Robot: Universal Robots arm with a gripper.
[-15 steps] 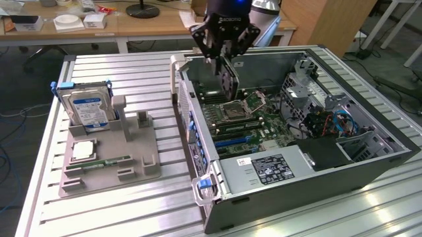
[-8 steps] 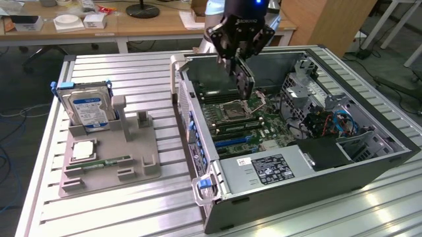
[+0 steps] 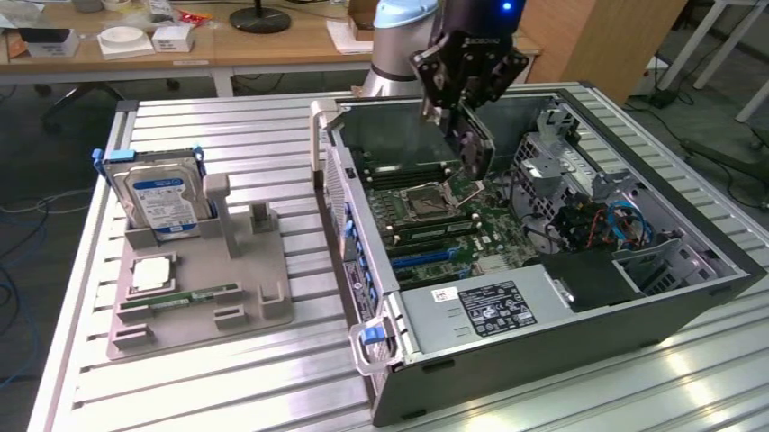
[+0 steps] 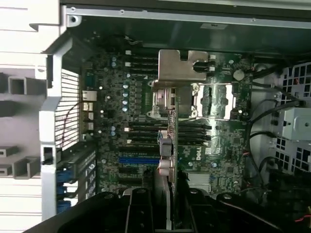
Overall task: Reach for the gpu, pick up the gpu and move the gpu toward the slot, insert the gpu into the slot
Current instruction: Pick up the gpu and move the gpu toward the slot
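My gripper (image 3: 464, 106) hangs over the open computer case (image 3: 360, 225), shut on the gpu (image 3: 474, 144), a thin dark card held on edge above the green motherboard (image 3: 481, 220). In the wrist view the gpu (image 4: 173, 131) appears edge-on between my fingers, its silver bracket (image 4: 179, 68) at the far end, and my gripper (image 4: 167, 206) is clamped on its near end. The card floats above the processor socket (image 3: 429, 198) area. The slot (image 3: 423, 257), a long blue strip, lies nearer the power supply; in the wrist view the slot (image 4: 138, 159) sits beside the card's near end, apart from it.
A grey fixture (image 3: 204, 288) on the slatted table holds a silver hard drive (image 3: 162, 200) with a blue label and a green memory stick (image 3: 180, 297). Inside the case are the power supply (image 3: 487, 308), drive bays with cables (image 3: 613, 225) and black memory strips (image 4: 146, 128).
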